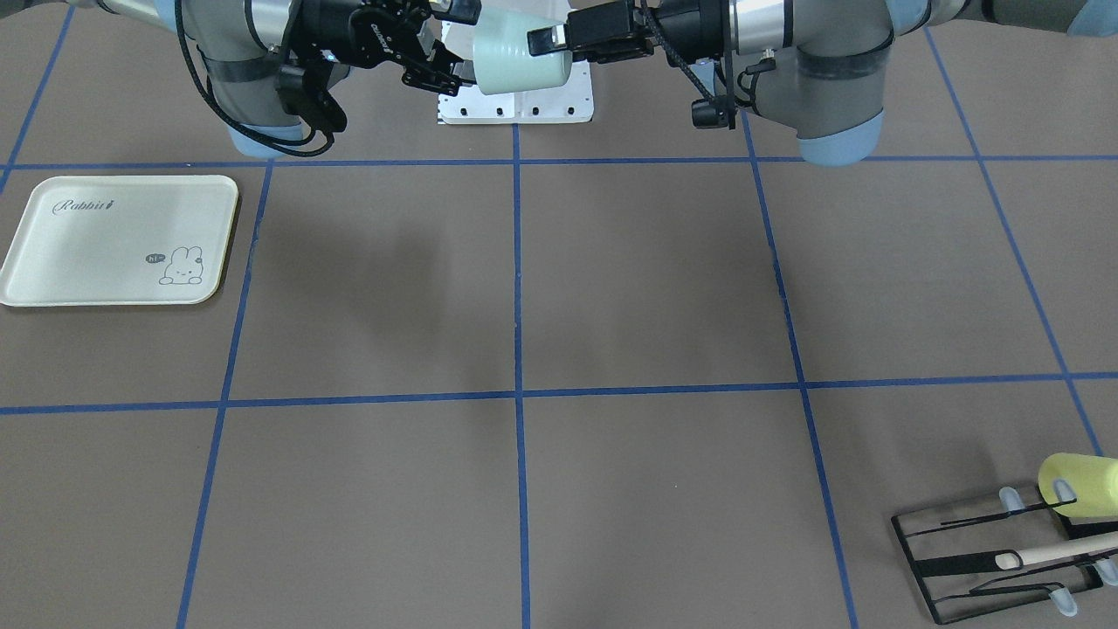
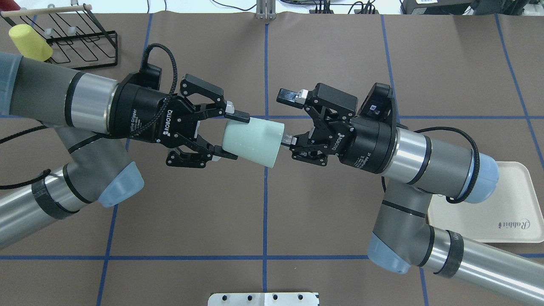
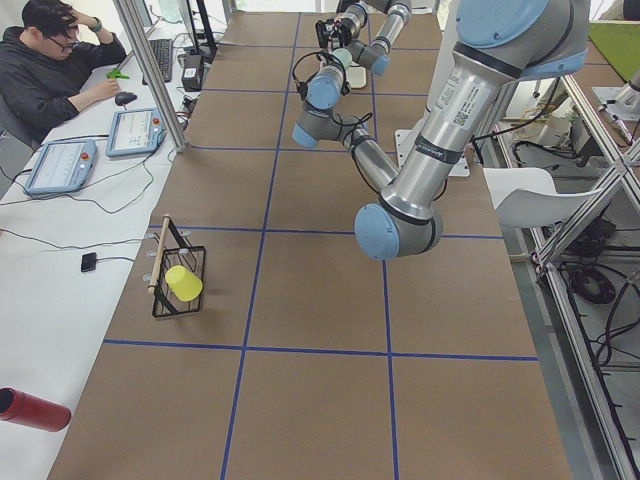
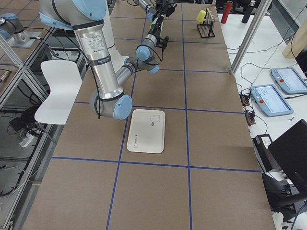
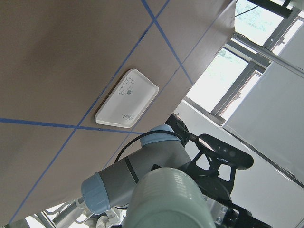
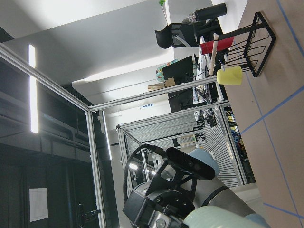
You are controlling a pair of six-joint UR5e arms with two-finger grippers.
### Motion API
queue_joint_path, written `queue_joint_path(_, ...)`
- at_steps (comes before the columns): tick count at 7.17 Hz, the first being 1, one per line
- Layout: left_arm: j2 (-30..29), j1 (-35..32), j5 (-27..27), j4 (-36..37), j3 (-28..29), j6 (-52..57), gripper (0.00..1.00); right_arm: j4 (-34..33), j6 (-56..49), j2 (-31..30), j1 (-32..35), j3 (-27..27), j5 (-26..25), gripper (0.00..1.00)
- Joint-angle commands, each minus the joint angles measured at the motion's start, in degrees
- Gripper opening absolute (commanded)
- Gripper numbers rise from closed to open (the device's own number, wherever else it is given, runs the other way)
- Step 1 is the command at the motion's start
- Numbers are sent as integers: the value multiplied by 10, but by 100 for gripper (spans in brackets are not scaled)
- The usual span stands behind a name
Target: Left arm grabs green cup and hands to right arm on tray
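The pale mint-green cup (image 2: pixel 250 142) hangs on its side in mid-air over the table's middle, near the robot's base. My left gripper (image 2: pixel 233 136) is shut on its narrow base end, one finger on each side. My right gripper (image 2: pixel 290 117) is open at the cup's wide rim. One fingertip sits at the mouth and the other stands off past the rim's far edge. In the front view the cup (image 1: pixel 520 57) lies between the left gripper (image 1: pixel 550 61) and the right gripper (image 1: pixel 458 48). The cream tray (image 2: pixel 510 212) lies flat under my right arm and also shows in the front view (image 1: pixel 87 253).
A black wire rack (image 2: pixel 80 42) with a yellow-green cup (image 2: pixel 29 40) stands at the far left corner and also shows in the front view (image 1: pixel 987 559). A white mounting plate (image 1: pixel 515 105) lies at the robot's base. An operator (image 3: pixel 50 50) sits beyond the table.
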Motion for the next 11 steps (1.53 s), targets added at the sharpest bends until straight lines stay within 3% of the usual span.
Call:
queue_joint_path(1,0,0,0,0,0,1,0,1,-4,-1,-3,0,1,84)
queue_joint_path(2,0,0,0,0,1,1,0,1,-4,0,-3,0,2,38)
queue_joint_path(3,0,0,0,0,1,1,0,0,-5,-1,-3,0,4,24)
queue_joint_path(7,0,0,0,0,1,2,0,0,-5,-1,-3,0,7,26)
queue_joint_path(8,0,0,0,0,2,6,11,0,-5,-1,-4,0,7,24)
queue_joint_path(9,-9,0,0,0,1,7,43,0,-5,-4,-4,0,7,0)
queue_joint_path(10,-15,0,10,-2,0,45,99,0,-5,-6,-4,0,7,0)
queue_joint_path(11,-15,-1,30,-18,-1,57,100,1,-5,-7,-4,-1,7,0)
